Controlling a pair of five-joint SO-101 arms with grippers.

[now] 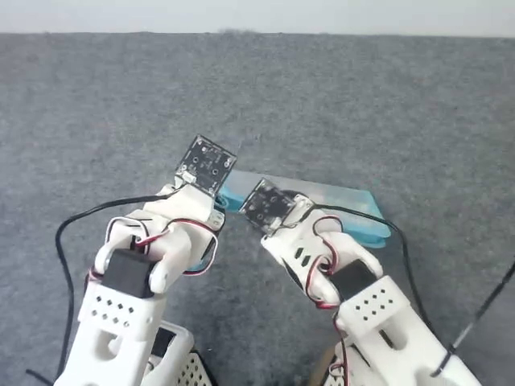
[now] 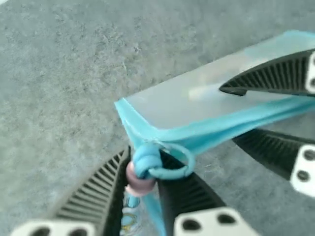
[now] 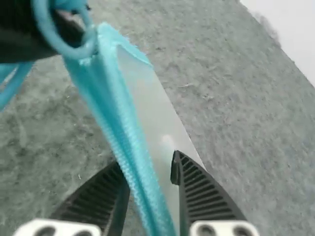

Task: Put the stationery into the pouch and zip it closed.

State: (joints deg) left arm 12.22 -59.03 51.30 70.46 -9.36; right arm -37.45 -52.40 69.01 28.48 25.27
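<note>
Translucent pouch (image 1: 348, 201) with a light-blue zip band (image 3: 129, 147) along one long edge, lying on the grey table cover (image 1: 121, 96) just ahead of both arms, right of centre in the high view. One end tucked under the two wrists, the other end reaching out towards the right. Through the clear wall, a pale elongated shape (image 2: 204, 91), too blurred to name.

At the pouch's corner (image 2: 129, 109), a light-blue pull cord (image 2: 170, 167) looped through the zip slider, with a pink bead (image 2: 139, 183) hanging on it just below the knot.

Left gripper (image 2: 144, 158) clamped shut on that pull cord, both black ribbed fingers (image 2: 101, 194) pressed together around the knot and the bead, right at the pouch's corner.

Right gripper (image 3: 147, 164) farther along the same edge, part open astride the pouch: one finger on the clear wall, the other against the outer side of the zip band, the band running straight between them. Same gripper (image 2: 235, 115) seen from the left wrist view, straddling the blue edge beyond the corner, near the left gripper but not touching it.

Above, in the high view, two white arms side by side, left arm (image 1: 153, 257) and right arm (image 1: 346, 273), both angled inward over the pouch's near end.
</note>
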